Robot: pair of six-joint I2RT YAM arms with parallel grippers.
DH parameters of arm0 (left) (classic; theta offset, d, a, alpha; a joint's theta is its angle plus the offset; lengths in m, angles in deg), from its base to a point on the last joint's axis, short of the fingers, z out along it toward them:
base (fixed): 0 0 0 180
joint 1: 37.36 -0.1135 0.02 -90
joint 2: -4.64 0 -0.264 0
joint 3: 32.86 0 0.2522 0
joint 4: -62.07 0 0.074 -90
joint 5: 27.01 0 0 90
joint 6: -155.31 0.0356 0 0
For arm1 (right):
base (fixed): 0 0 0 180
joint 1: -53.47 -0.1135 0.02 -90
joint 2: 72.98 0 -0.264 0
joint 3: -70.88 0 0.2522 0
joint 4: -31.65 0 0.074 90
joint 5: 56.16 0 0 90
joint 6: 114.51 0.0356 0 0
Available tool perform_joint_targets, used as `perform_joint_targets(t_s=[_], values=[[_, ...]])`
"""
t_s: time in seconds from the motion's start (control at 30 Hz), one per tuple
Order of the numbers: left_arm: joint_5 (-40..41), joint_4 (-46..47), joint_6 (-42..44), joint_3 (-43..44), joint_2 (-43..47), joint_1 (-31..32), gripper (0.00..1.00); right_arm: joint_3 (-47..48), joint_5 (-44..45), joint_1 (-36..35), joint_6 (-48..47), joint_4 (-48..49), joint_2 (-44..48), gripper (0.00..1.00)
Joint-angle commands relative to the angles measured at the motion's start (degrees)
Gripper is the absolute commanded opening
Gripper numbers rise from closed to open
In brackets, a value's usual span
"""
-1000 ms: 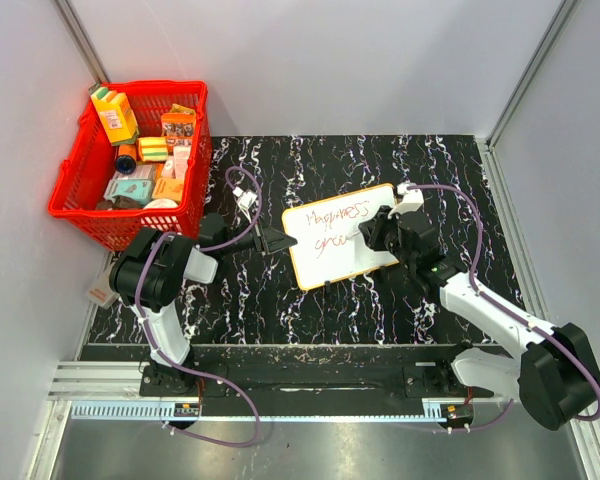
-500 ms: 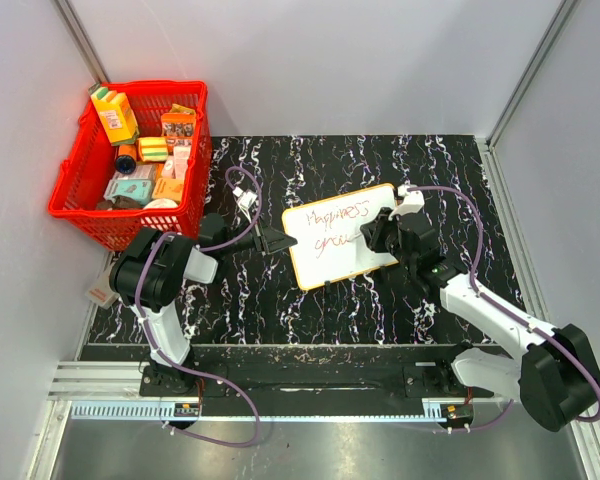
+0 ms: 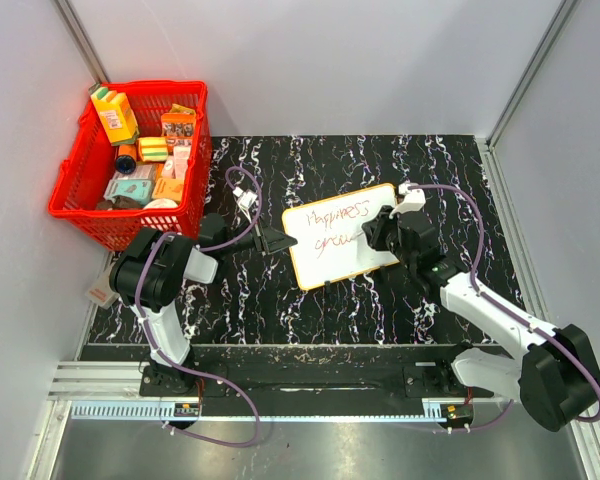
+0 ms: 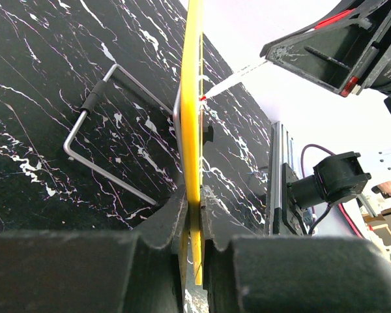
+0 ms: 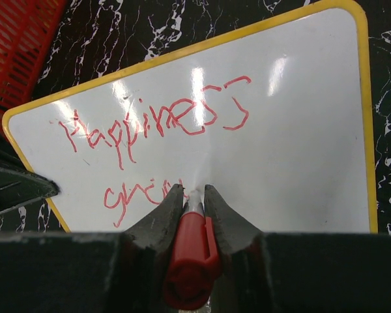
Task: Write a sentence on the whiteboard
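Observation:
The whiteboard, white with a yellow rim, stands propped at a tilt on the black marble table. Red script reads "Happiness" with a shorter second line below; both lines show in the right wrist view. My left gripper is shut on the board's left edge, seen edge-on as a yellow strip between its jaws. My right gripper is shut on a red-capped marker, its white tip at the board just right of the second line.
A red basket full of cartons and packets stands at the far left. A wire stand props the board from behind. Grey walls close in the table on the left, back and right.
The right gripper and marker have shifted slightly along the second line, which has grown by a stroke or two. The left gripper has stayed put.

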Motion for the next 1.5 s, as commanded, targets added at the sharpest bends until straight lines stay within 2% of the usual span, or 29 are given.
perform_joint_targets(t_s=[0.0, 0.37, 0.63, 1.03, 1.47], values=[[-1.3, 6.3, 1.9, 0.6, 1.7, 0.5, 0.0, 3.3, 3.4, -0.2, -1.3, 1.5, -0.2, 0.0], [-1.1, 6.3, 2.0, 0.5, 1.8, 0.5, 0.0, 4.2, 3.3, -0.2, -1.3, 1.2, 0.2, 0.0], [-1.1, 6.3, 1.9, 0.6, 1.7, 0.6, 0.0, 1.5, 4.0, -0.1, -0.8, 0.0, 5.9, 0.0], [-1.2, 6.3, 2.0, 0.5, 1.7, 0.5, 0.0, 1.8, 5.0, -0.1, -1.0, 1.4, 1.4, 0.0], [-1.1, 6.4, 2.0, 0.3, 1.9, 0.6, 0.0, 1.6, 4.4, -0.2, -0.8, 2.1, 0.5, 0.0]])
